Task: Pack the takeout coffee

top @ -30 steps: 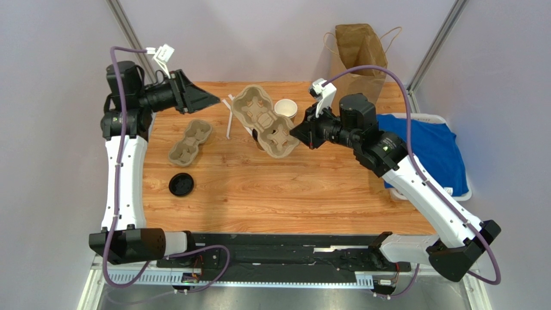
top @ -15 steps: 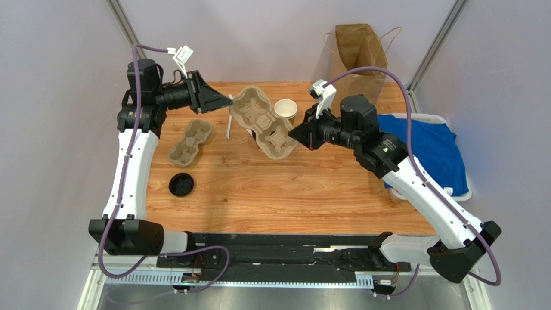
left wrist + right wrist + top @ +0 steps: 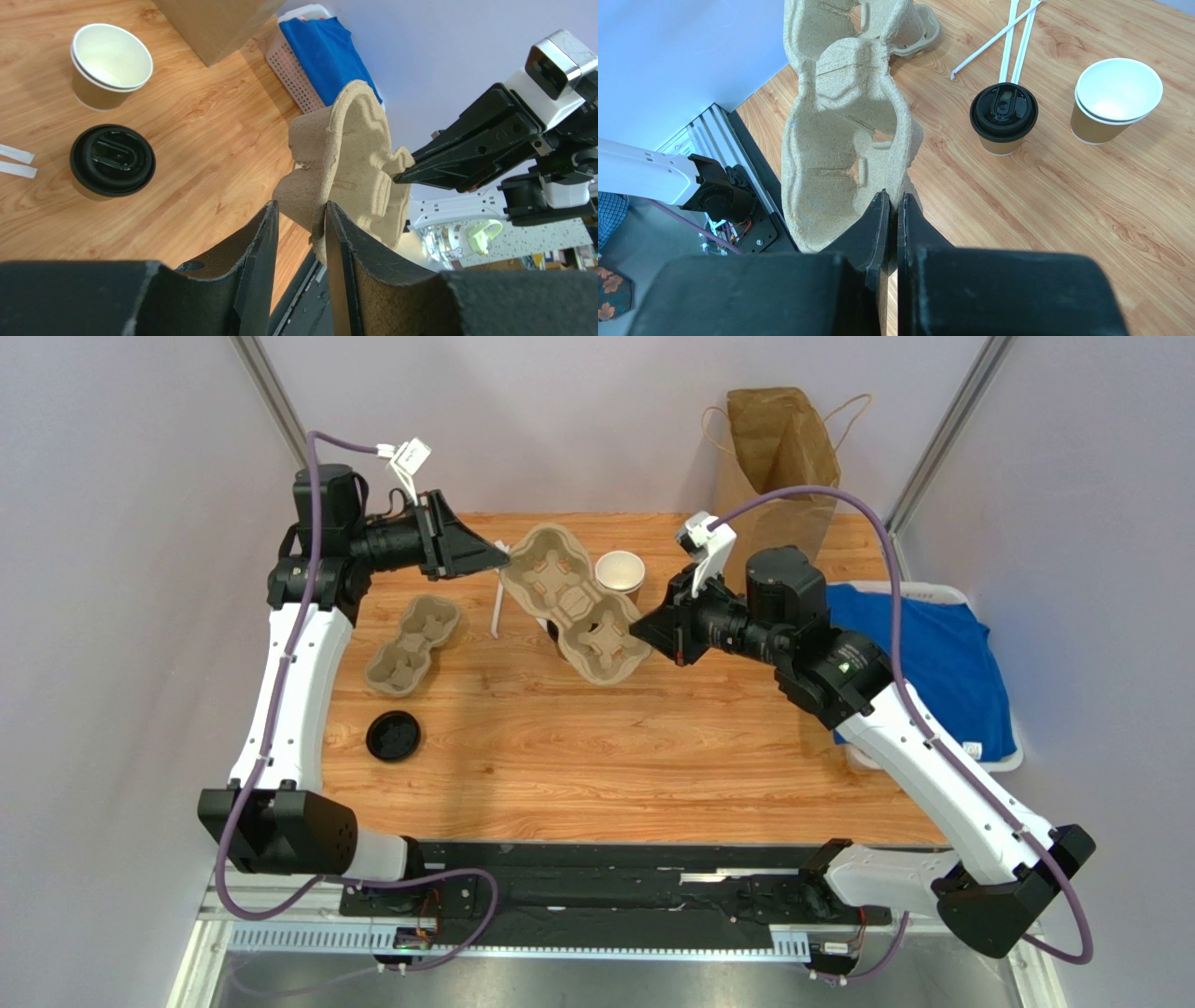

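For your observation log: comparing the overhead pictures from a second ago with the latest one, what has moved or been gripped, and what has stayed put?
The left gripper swung right to the cup carrier's far-left edge, which its fingers now straddle. The right gripper stayed clamped on the carrier's other end, barely shifting. Unmoved: lidded coffee, open cup, small carrier, loose lid, paper bag.
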`<state>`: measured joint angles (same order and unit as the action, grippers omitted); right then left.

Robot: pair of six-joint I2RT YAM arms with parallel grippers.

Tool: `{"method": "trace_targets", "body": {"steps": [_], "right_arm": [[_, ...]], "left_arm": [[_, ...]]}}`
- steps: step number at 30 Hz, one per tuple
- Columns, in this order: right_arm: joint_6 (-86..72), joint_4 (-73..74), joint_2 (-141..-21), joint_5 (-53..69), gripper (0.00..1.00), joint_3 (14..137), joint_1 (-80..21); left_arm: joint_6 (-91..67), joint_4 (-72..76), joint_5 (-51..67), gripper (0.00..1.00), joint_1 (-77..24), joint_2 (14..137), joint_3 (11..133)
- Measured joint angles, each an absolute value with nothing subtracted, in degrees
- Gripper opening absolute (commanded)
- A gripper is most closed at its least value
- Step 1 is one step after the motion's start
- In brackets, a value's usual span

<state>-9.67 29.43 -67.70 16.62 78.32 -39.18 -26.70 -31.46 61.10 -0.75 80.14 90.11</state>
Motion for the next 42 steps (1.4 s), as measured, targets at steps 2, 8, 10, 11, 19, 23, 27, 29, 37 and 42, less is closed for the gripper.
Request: {"method": "trace_targets", "body": {"steps": [2, 8, 10, 11, 19, 23, 27, 29, 37, 42], "right_arm": [[-9.67, 29.41, -67.7, 16.67, 0.0, 78.15, -39.18], [-9.67, 29.3, -67.7, 17.12, 0.0, 77.8, -39.18], [-9.65, 29.32, -67.7, 17.17, 0.0, 77.78, -39.18], [-9.67, 29.26, -67.7, 17.28, 0.0, 77.78, -39.18], [-8.16, 30.22, -67.7, 17.82, 0.68, 78.26, -38.09], [-5.91, 35.2, -68.38, 18.9, 0.87, 82.96, -32.21], [0.93, 40.84, -70.22, 20.69, 0.91, 91.11, -22.59], [5.82, 43.55, -71.83, 20.88, 0.92, 95.5, -17.43], [26.76, 50.61, -86.78, 19.46, 0.93, 111.63, -4.14], [38.41, 53.1, -95.35, 17.43, 0.89, 114.91, -3.88]], "left_arm": [[-26.61, -31.7, 61.23, 0.35, -1.37, 80.2, 90.11], [-26.44, -32.03, 62.22, 0.22, -2.22, 80.2, 90.11], [-26.17, -32.1, 62.48, 0.11, -2.28, 80.2, 90.11], [-26.02, -32.16, 62.43, 0.02, -2.26, 80.2, 90.11], [-23.16, -34.68, 61.58, 0.0, -2.28, 80.27, 90.35], [-21.82, -36.36, 61.32, 0.0, -2.28, 80.64, 91.15], [-20.32, -37.56, 61.01, 0.0, -2.28, 80.79, 91.44], [-19.46, -38.33, 60.93, 0.0, -2.28, 80.82, 91.46], [-17.17, -39.09, 60.47, 0.0, -2.28, 80.79, 91.44], [-16.1, -39.72, 60.27, 0.0, -2.28, 80.79, 91.44]]}}
